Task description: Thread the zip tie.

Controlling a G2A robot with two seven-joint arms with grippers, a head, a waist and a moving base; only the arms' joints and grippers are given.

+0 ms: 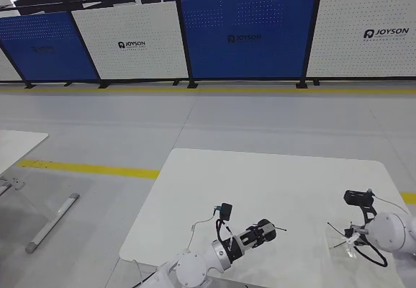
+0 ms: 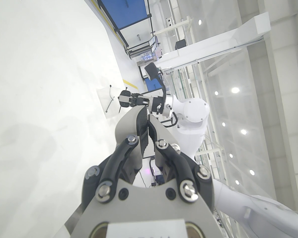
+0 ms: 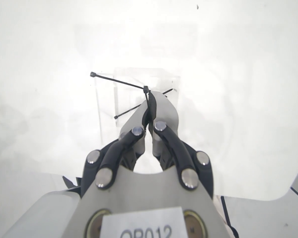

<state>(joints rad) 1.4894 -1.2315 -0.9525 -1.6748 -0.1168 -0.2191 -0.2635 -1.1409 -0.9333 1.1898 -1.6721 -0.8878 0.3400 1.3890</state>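
Landmark is the clear stand [image 3: 168, 80] on the desk [image 1: 280, 180]. Right hand [image 3: 149, 97] sits directly over the stand, its fingers pressed together on a zip tie [image 3: 145, 89]. The head of the tie shows just at the fingertips and the strap runs back between the pads, so I judge the opening of the head is kept free for threading. Two other ties [image 3: 119, 81] lie crossed on the stand, partly under this hand, probably as supply. Left hand [image 2: 147, 118] is well apart from the stand, over bare desk and pointing toward it, fingers together. In the top view a thin dark strip [image 1: 281, 229] sticks out of it. It may be a tie tail, but I cannot tell. The next step seems to be bringing both hands together.
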